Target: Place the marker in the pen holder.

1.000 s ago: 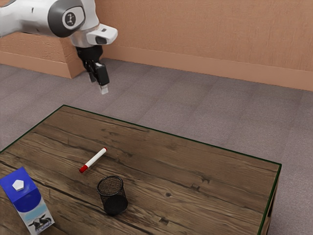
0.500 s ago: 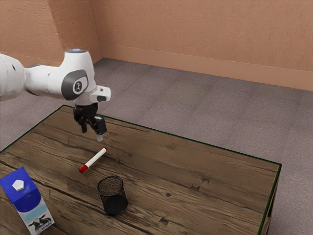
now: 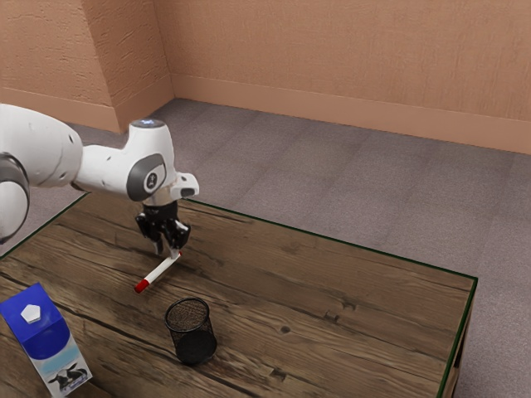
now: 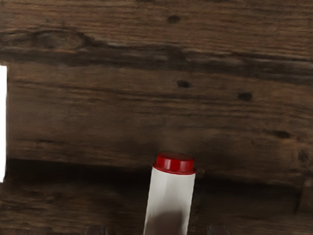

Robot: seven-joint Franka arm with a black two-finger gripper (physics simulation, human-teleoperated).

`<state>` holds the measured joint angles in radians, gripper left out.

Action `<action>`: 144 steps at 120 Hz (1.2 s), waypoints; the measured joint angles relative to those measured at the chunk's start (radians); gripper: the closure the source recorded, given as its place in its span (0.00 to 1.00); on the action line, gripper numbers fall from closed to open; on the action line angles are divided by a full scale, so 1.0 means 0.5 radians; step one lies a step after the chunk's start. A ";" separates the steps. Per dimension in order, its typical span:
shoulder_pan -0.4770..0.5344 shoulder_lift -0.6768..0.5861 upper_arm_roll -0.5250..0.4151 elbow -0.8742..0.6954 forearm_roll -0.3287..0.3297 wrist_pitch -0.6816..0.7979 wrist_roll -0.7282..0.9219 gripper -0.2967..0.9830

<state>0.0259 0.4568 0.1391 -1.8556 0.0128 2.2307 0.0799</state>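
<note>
Black fingers (image 3: 175, 251) are standing open around the far end of the marker (image 3: 161, 270) in the exterior view. The marker is lying on the wooden surface (image 3: 332, 290), just beside the mesh pen holder (image 3: 192, 332), which is standing upright. A blue-and-white carton (image 3: 50, 340) is occupying the exterior view's left. In the wrist view, the marker's white barrel is lying between the parted fingers, its red end showing.
</note>
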 joint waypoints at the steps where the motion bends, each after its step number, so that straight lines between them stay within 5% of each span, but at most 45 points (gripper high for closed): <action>1: 0.000 0.008 0.000 0.001 0.000 0.001 -0.004 0.60; 30: -0.003 0.109 -0.006 0.048 -0.004 0.032 -0.103 0.63; 54: 0.011 0.098 -0.005 0.048 -0.003 0.042 -0.165 0.77; 70: -0.022 -0.518 -0.200 -0.163 0.011 0.019 -0.196 0.81; 86: -0.348 -1.091 -0.307 -0.441 0.028 0.003 -0.232 0.83; 144: -0.322 -1.242 -0.355 -0.865 0.010 -0.019 -0.342 0.84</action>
<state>-0.1353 -0.1644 -0.0385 -2.2878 0.0177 2.2212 -0.0910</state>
